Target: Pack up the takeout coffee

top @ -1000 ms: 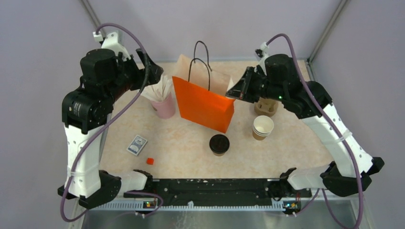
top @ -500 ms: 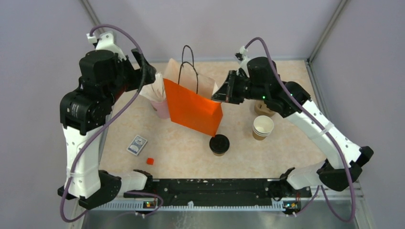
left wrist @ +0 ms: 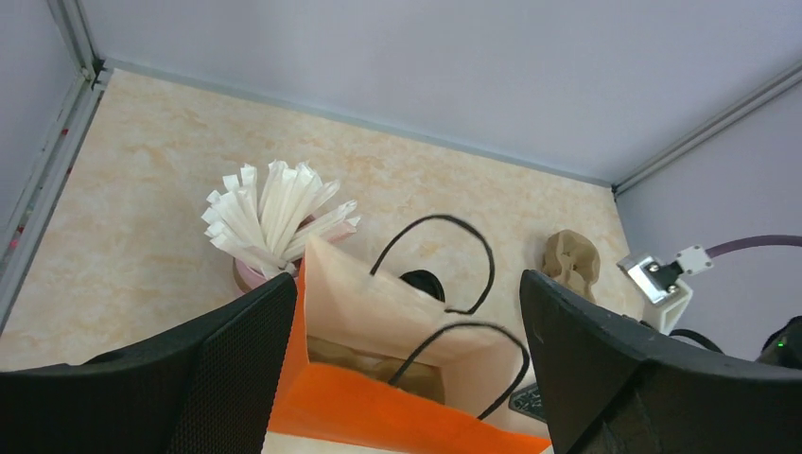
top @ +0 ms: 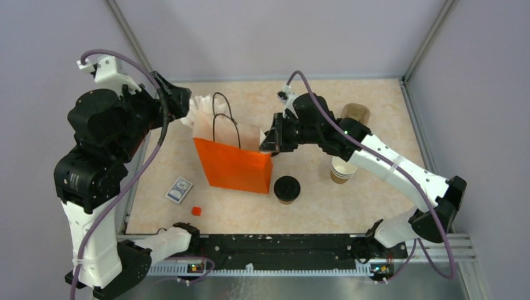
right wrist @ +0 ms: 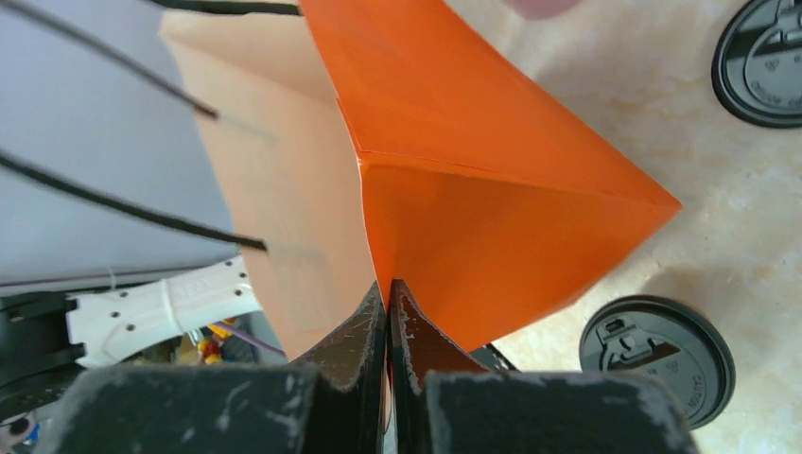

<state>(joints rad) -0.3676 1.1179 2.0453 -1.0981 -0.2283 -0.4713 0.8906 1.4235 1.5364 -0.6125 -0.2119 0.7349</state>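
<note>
My right gripper (right wrist: pixel 388 284) is pinched tight on the upper edge of the orange bag (top: pixel 232 169). Over the last second it has hauled the bag left and toward me. The bag now stands just beside the takeout coffee (top: pixel 287 189), which sits lidded on the table (top: pixel 237 211), not yet packed. My left gripper (left wrist: pixel 405 284) hangs spread wide above the bag's mouth. Loading looks close.

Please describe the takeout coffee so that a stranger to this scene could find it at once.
Find the orange bag mid-table. Just off its near right corner stands a small brown cup. Unlike the stacked open cups to its right, it wears a black lid.
</note>
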